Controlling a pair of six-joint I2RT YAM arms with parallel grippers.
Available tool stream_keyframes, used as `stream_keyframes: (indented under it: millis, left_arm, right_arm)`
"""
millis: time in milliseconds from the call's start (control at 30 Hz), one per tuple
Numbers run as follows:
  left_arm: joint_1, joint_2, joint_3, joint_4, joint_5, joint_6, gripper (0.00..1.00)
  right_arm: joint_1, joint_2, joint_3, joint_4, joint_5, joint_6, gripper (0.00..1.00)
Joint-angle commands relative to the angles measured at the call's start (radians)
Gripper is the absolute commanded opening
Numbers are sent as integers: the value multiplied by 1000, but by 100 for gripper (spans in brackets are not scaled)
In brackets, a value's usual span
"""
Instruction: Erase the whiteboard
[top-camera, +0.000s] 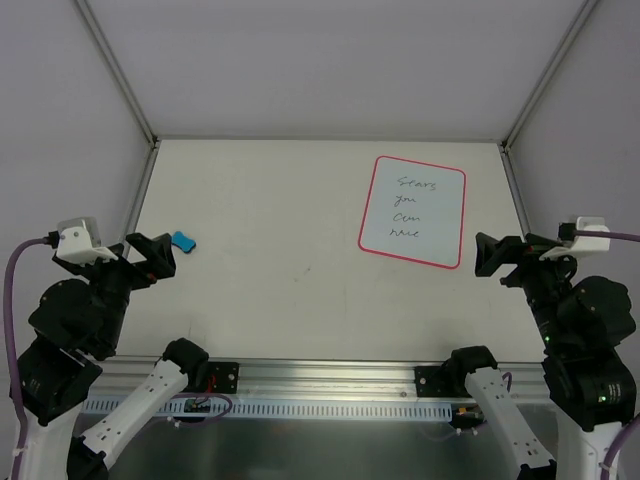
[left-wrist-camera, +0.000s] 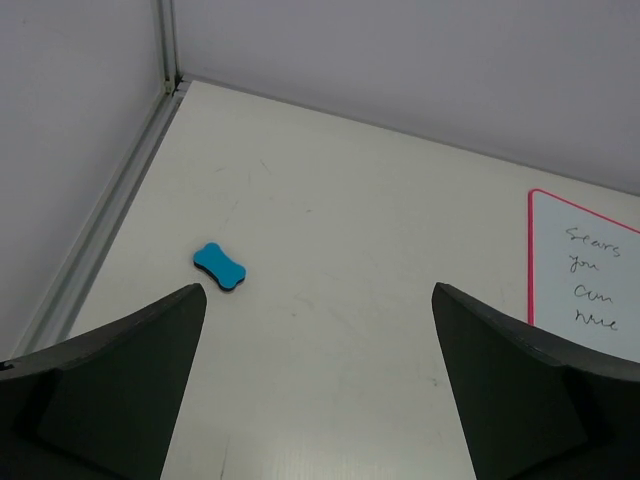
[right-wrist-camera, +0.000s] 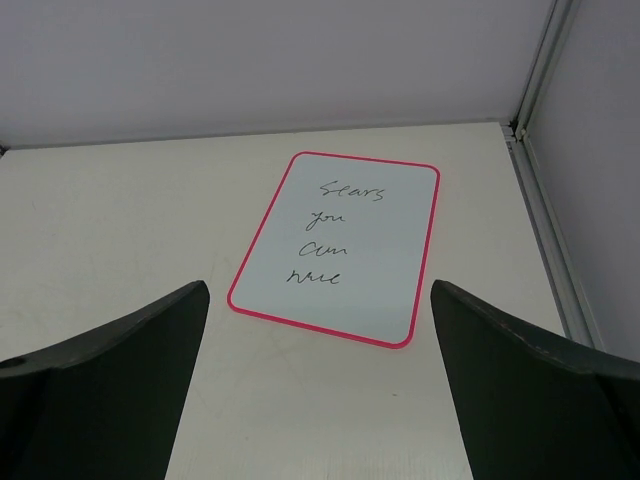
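The whiteboard (top-camera: 414, 211) lies flat at the back right of the table, white with a red-pink border and several lines of dark handwriting. It also shows in the right wrist view (right-wrist-camera: 340, 247) and at the right edge of the left wrist view (left-wrist-camera: 590, 265). A small blue eraser (top-camera: 184, 241) lies at the left, also in the left wrist view (left-wrist-camera: 220, 268). My left gripper (top-camera: 158, 256) is open and empty just near-left of the eraser. My right gripper (top-camera: 494, 256) is open and empty just right of the whiteboard's near right corner.
Grey enclosure walls with metal corner rails (top-camera: 140, 200) bound the table at left, back and right. A metal rail (top-camera: 320, 385) with the arm bases runs along the near edge.
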Motion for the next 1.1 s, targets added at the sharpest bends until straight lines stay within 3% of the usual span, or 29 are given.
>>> stream_keyframes:
  millis: [0, 233, 467, 633, 833, 1067]
  left_arm:
    - [2, 13, -17, -2, -13, -29, 99]
    - [0, 46, -90, -12, 19, -82, 99]
    - [0, 98, -223, -12, 129, -196, 99]
    - [2, 150, -289, -12, 210, -305, 99]
    - [2, 208, -350, -13, 309, -369, 99]
    - [2, 191, -393, -13, 332, -409, 99]
  right_arm:
    - [6, 21, -29, 64, -59, 26, 99]
    - [6, 119, -148, 64, -91, 242, 99]
    - [14, 430, -219, 101, -278, 211, 99]
    - [193, 630, -198, 168, -113, 191, 99]
    - [320, 933, -126, 283, 50, 243, 99]
    - [371, 1277, 29, 333, 154, 342, 95]
